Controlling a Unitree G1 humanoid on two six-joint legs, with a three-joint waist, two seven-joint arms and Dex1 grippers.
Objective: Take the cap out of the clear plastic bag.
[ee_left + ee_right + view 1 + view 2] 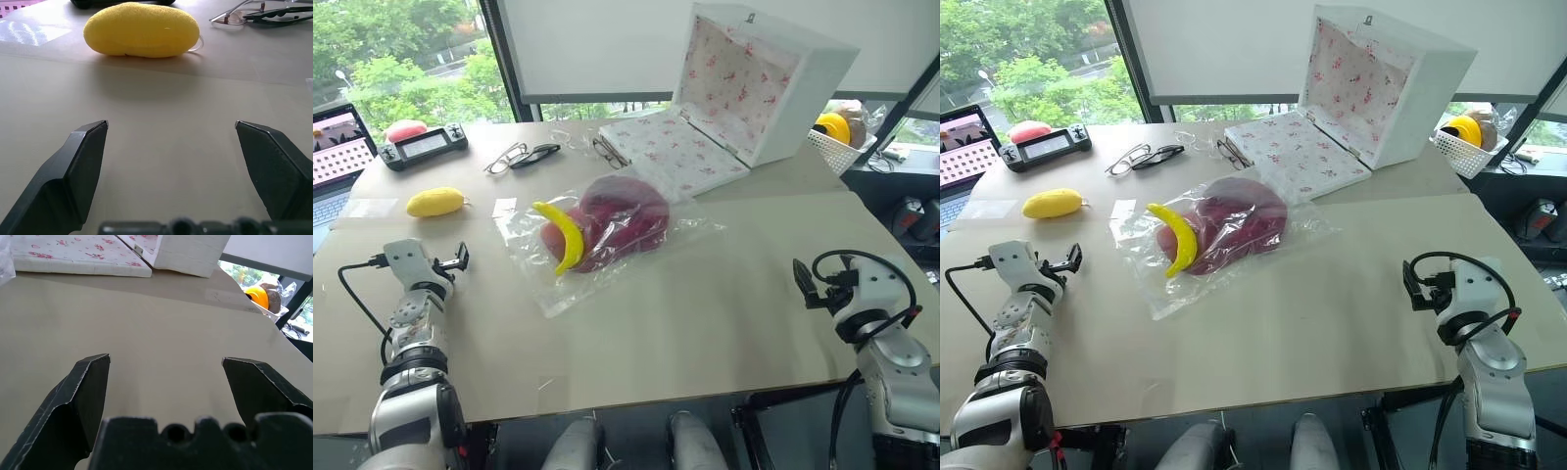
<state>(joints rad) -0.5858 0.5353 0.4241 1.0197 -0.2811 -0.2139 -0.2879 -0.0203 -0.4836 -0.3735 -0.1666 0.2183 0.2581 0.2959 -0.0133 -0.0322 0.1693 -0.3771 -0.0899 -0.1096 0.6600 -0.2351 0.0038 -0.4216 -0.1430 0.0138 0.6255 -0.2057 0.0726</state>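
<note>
The dark red cap (pixel 625 217) lies inside the clear plastic bag (pixel 607 257) at mid-table, a yellow banana (pixel 564 235) resting across the bag's left side. My left gripper (pixel 171 128) is spread wide and empty, low over the bare table (pixel 724 313), facing a yellow lemon-shaped object (pixel 142 29). My right gripper (pixel 166 363) is likewise spread and empty, well apart from the bag. An open white floral-lined box (pixel 744 88) stands behind.

Bright daylight from windows (pixel 401 59) behind; surface (pixel 724 304) evenly lit, soft shadows. Glare on plastic bag (pixel 533 255). Wrist views sharp, far background slightly soft.
</note>
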